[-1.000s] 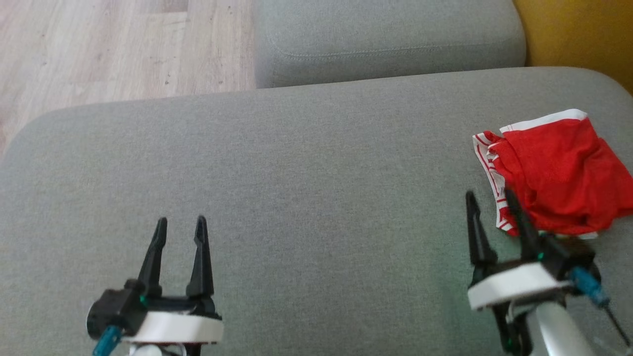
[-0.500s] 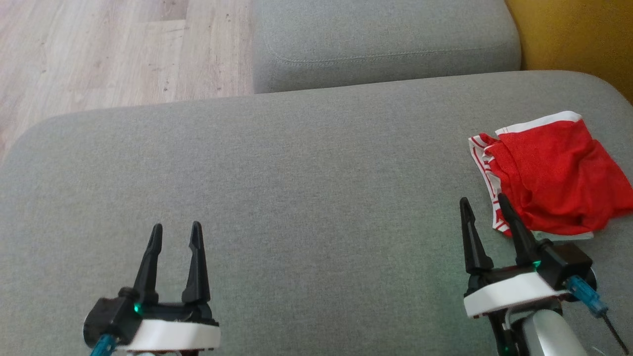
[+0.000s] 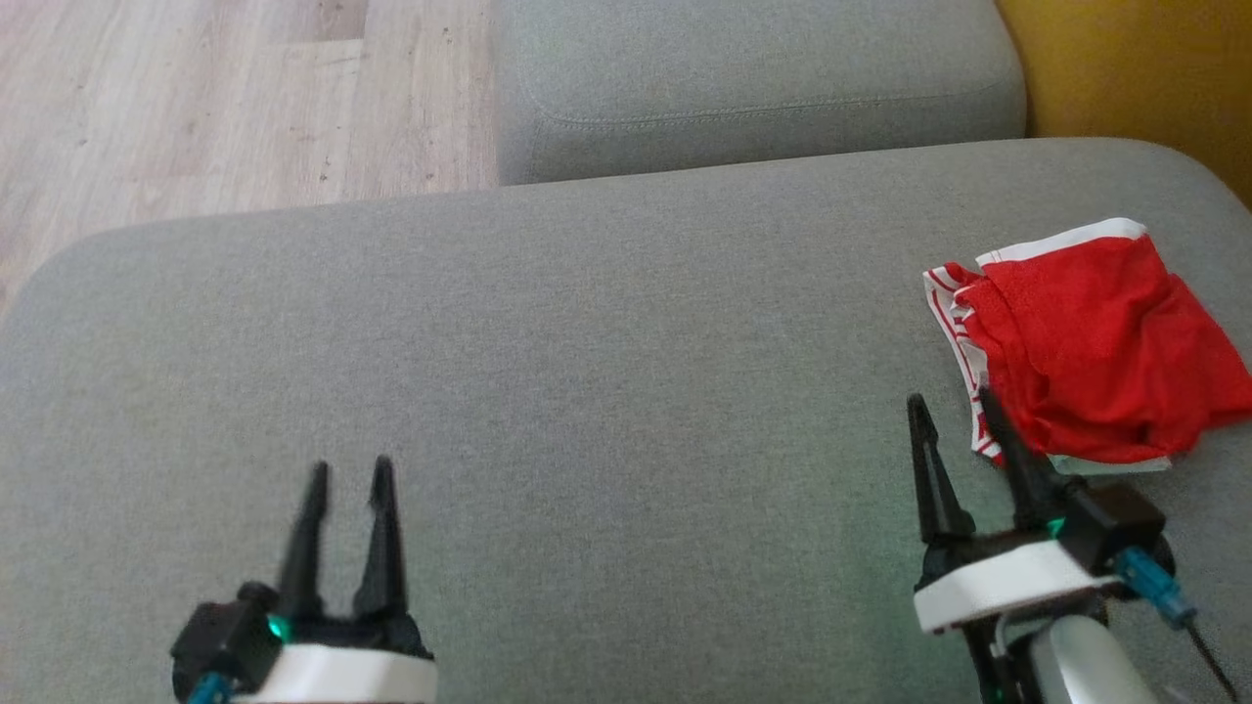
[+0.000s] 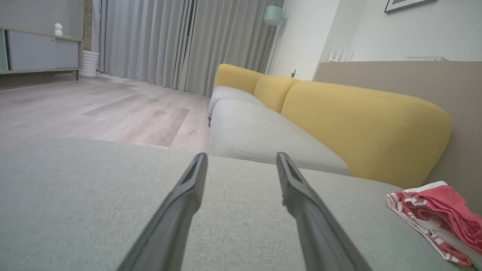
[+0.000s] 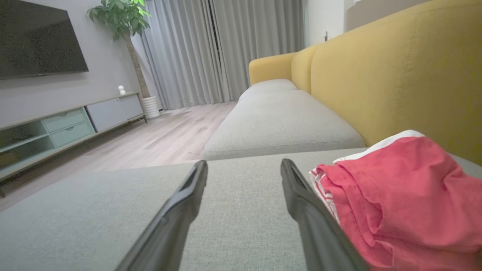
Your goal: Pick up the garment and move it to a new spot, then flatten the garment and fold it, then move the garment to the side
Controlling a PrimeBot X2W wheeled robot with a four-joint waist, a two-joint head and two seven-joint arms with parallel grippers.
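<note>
The garment [image 3: 1091,347] is a folded red piece with white striped trim, lying at the right end of the grey sofa seat [image 3: 587,372]. It also shows in the right wrist view as the garment [image 5: 399,199] and in the left wrist view as the garment [image 4: 437,214]. My right gripper [image 3: 951,409] stands open just left of the garment's near edge, its right finger beside the striped trim, nothing between its fingers [image 5: 301,203]. My left gripper [image 3: 347,474] stands open over bare cushion at the lower left, far from the garment.
A second grey cushion [image 3: 753,78] lies beyond the seat. The yellow backrest [image 3: 1135,68] runs along the right. Wooden floor [image 3: 225,98] shows past the seat's far left edge. A TV cabinet [image 5: 71,124] and plant stand across the room.
Both grippers have drawn back slightly toward the bottom of the head view. The left gripper's fingers stand a little closer together. The garment lies as before.
</note>
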